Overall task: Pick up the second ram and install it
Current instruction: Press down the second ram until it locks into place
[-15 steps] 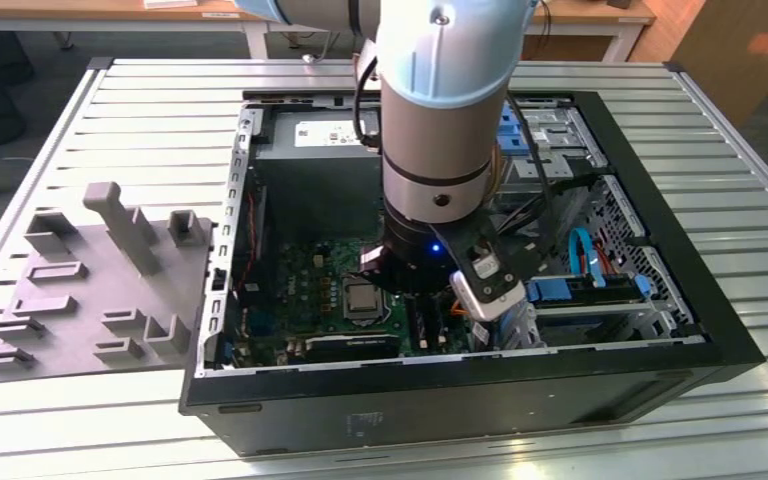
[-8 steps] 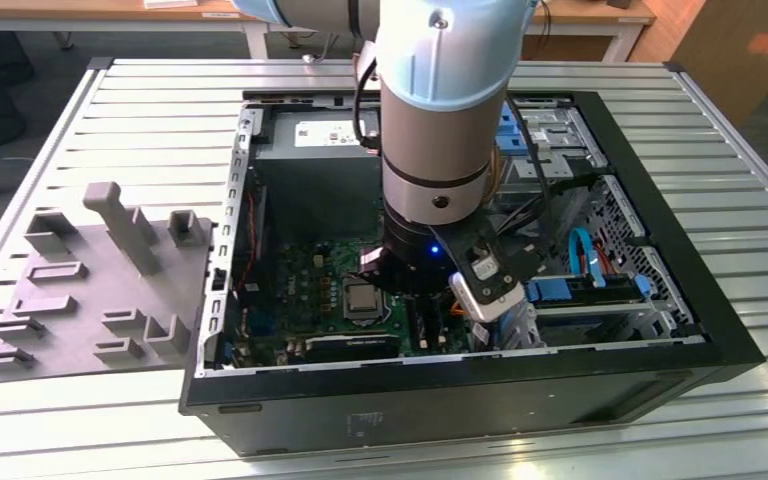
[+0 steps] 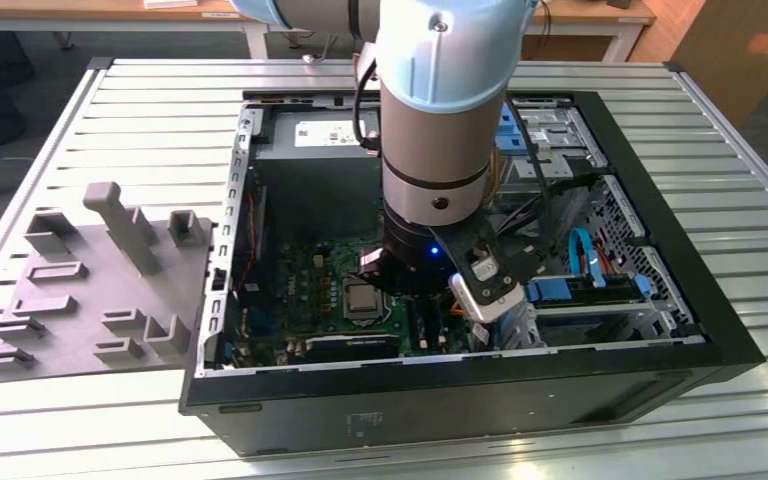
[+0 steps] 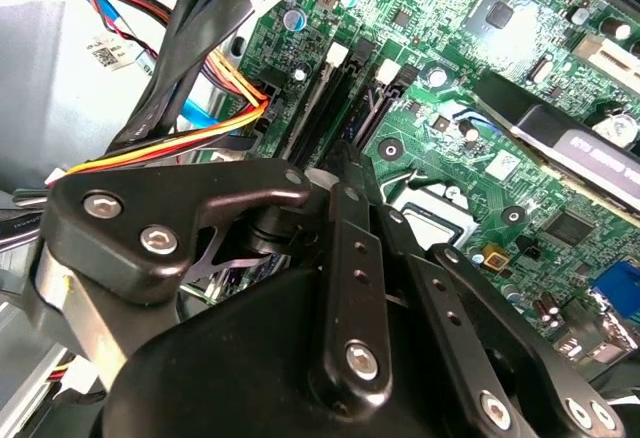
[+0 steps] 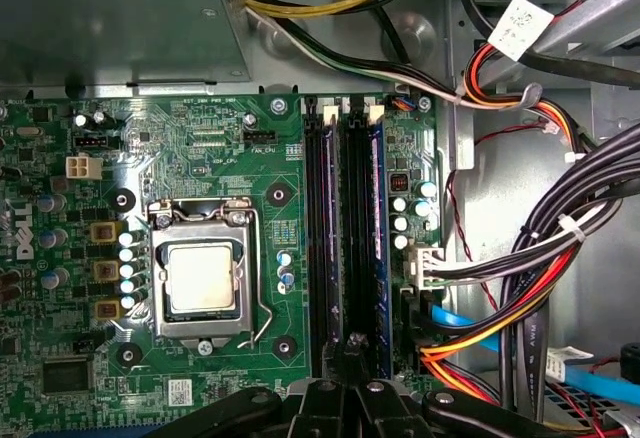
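A robot arm [image 3: 435,110] reaches straight down into an open computer case [image 3: 491,390] lying on its side on a slatted metal table [image 3: 704,110], its gripper [image 3: 427,285] low over the green circuit board [image 3: 317,270] so that a memory stick can be pressed squarely into place. In the first wrist view the gripper [image 5: 350,383] sits at the near end of the memory slots [image 5: 345,228], its dark linkage drawn together over the slots; it is shut and grips nothing, but whether it presses on the second memory stick cannot be told, as the fingertips are hidden. One slot appears to carry a blue-edged stick [image 5: 377,238]; the second stick cannot be singled out from the slots with certainty. Beside the slots lies the processor in its socket [image 5: 203,278]. Beyond, bundled power cables [image 5: 520,258] are routed along the case wall, some plugged into the board and lying over its edge. On the table near its edge at the exterior view's left rests a grey parts tray [image 3: 91,290].
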Robot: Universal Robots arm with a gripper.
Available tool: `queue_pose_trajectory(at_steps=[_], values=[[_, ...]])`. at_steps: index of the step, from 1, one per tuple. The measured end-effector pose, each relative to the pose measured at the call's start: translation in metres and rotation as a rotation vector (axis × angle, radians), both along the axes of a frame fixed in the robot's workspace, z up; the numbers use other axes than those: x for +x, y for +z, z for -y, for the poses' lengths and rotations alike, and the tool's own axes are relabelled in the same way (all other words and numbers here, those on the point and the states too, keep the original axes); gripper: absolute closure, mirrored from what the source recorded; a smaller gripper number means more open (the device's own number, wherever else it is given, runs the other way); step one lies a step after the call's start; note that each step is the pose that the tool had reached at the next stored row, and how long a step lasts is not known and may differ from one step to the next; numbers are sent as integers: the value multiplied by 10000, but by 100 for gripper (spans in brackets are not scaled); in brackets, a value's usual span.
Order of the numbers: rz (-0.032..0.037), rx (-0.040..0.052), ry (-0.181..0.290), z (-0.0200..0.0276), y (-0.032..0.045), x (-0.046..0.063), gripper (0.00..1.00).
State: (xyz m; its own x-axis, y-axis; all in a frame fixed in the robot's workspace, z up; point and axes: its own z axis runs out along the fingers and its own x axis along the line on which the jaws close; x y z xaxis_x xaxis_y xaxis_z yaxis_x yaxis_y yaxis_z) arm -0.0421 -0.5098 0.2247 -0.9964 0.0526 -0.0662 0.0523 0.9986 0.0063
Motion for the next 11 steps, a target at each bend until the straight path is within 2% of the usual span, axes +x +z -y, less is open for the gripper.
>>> queue_pose_trajectory(at_steps=[11], values=[[2, 6, 0, -1, -35, -3, 89]])
